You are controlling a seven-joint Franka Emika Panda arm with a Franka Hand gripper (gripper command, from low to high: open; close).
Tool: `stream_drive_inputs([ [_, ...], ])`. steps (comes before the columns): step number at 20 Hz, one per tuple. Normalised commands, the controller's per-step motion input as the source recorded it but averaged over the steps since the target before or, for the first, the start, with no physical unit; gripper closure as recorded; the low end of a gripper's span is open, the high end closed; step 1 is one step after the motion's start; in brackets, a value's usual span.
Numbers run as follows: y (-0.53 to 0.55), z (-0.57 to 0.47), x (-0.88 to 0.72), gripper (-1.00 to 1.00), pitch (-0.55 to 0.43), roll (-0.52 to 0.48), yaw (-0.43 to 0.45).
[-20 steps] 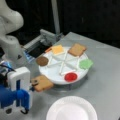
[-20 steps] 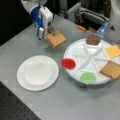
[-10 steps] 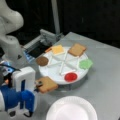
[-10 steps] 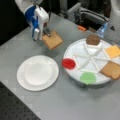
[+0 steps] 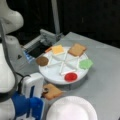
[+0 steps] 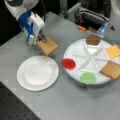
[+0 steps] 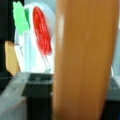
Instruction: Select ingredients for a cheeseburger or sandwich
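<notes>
My tool (image 6: 42,38) pinches one tan-brown square bread slice (image 6: 48,45) by its edge — lifted beside the white round paper plate (image 6: 37,73); patty, cheese untouched in the divided tray (image 6: 75,52) on the worktop.

In a front view the claw (image 5: 44,92) is mostly hidden behind its white and blue housing. In the wrist view the tan-brown square bread slice (image 7: 85,62) stands right of centre in the frame, blurred and cut off at 12 and 6 o'clock, hiding part of the white sectioned tray (image 7: 53,30).
</notes>
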Motion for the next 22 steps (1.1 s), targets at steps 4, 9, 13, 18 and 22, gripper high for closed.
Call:
stream_drive_inputs([
  [4, -0.19, -0.1, 0.49, 1.0, 0.172, -0.206, 0.333],
  [9, -0.11, -0.19, 0.5, 1.0, 0.185, -0.125, 0.23],
  [13, -0.11, -0.22, 0.54, 1.0, 0.192, -0.027, 0.18],
  [18, -0.2, -0.22, 0.61, 1.0, 0.125, -0.043, 0.175],
  [22, -0.25, -0.15, 0.54, 1.0, 0.105, -0.064, 0.187],
])
